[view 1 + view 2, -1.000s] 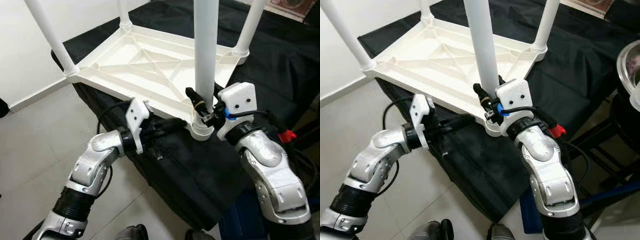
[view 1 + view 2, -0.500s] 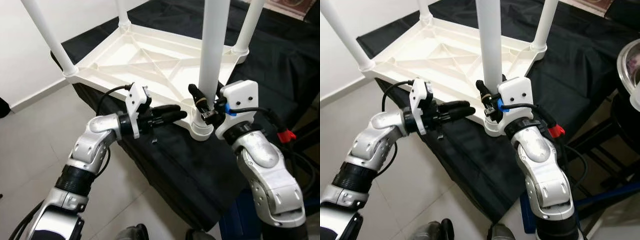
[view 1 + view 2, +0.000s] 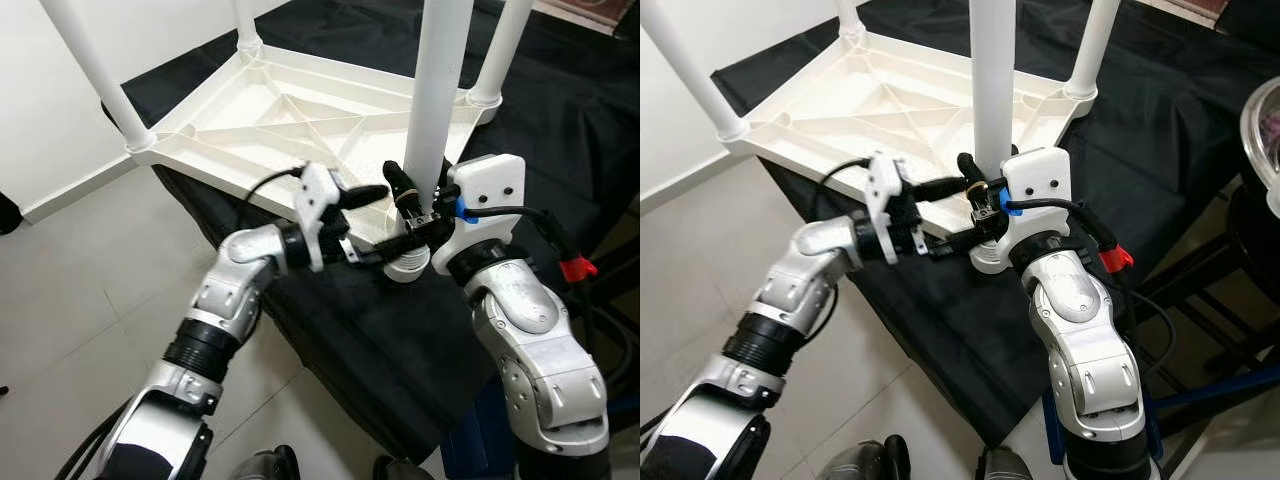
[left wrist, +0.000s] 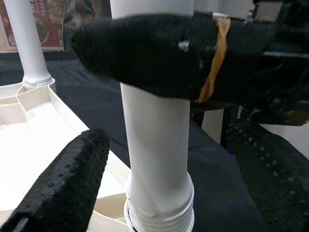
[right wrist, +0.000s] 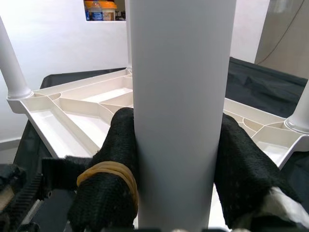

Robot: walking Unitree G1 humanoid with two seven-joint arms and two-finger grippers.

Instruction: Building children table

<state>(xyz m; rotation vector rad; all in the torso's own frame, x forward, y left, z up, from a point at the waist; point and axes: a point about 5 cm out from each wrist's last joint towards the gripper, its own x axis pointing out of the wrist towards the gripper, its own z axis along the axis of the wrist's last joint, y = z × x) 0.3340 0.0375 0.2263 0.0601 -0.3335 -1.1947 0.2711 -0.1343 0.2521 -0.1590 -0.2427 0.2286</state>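
The white children's table top [image 3: 280, 110] lies upside down on a black cloth, its legs pointing up. My right gripper [image 3: 412, 200] is shut on the near leg [image 3: 440, 90] just above its socket [image 3: 405, 265]; in the right wrist view its fingers [image 5: 113, 159] press both sides of the leg [image 5: 181, 96]. My left gripper [image 3: 375, 225] is open, one finger on each side of the same leg's base. In the left wrist view the leg [image 4: 157, 154] stands between its fingers [image 4: 67, 183], with the right gripper's banded finger crossing above.
Three other legs stand at the corners, far left [image 3: 95, 75], back [image 3: 243, 20] and far right [image 3: 505, 45]. The black cloth [image 3: 400, 340] hangs over the support's near edge. Tiled floor [image 3: 80, 290] lies to the left. A glass bowl [image 3: 1265, 140] sits at the right.
My left arm has moved to the right along the table's edge, and its open fingers now straddle the near leg's base. The right gripper has kept its hold.
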